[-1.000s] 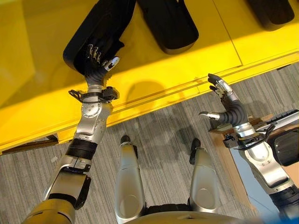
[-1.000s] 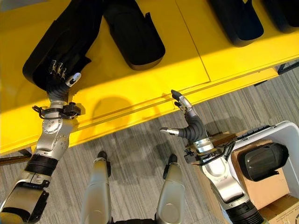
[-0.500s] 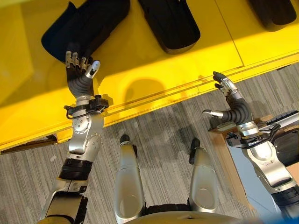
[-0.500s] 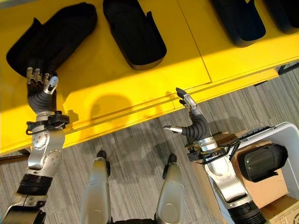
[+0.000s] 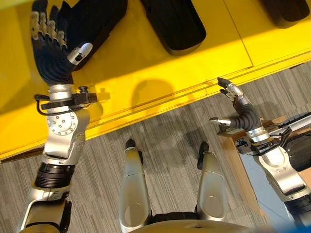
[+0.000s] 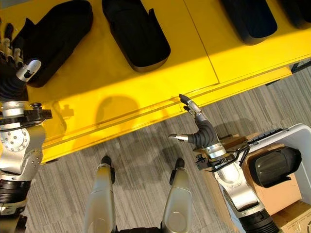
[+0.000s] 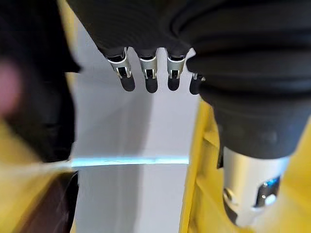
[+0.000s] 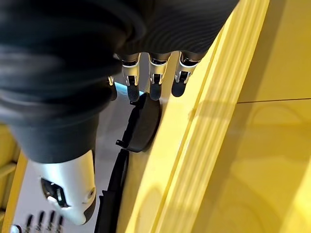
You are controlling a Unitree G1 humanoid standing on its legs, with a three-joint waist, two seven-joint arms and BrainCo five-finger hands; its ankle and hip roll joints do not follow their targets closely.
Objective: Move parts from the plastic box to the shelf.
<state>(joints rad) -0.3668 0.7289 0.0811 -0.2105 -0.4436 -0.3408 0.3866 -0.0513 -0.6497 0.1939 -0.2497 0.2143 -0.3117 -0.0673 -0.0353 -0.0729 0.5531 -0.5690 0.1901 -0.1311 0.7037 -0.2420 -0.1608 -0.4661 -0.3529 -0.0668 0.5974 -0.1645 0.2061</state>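
Shelf: yellow shelf (image 6: 146, 82) spans the upper half of both eye views, its front edge running from 8 o'clock up to 3 o'clock.
Parts on shelf: leftmost black part (image 6: 56, 39) lies at 11 o'clock; second black part (image 6: 136, 31) lies just beside it at 12 o'clock, apart from it; third black part (image 6: 248, 19) lies at 1 o'clock, well apart from the second.
Left hand: left hand (image 5: 48, 48) is raised at 10 o'clock over the shelf, fingers straight and spread, holding nothing; its fingertips (image 5: 41, 22) overlap the near end of the leftmost black part, and contact cannot be told.
Right hand: right hand (image 6: 197, 128) sits at 4 o'clock, just off the shelf's front edge, fingers extended and relaxed, thumb apart, empty.
Plastic box: white plastic box (image 6: 303, 141) at the 4 o'clock corner holds one black part in the box (image 6: 274, 167) resting on brown cardboard (image 6: 272, 199).
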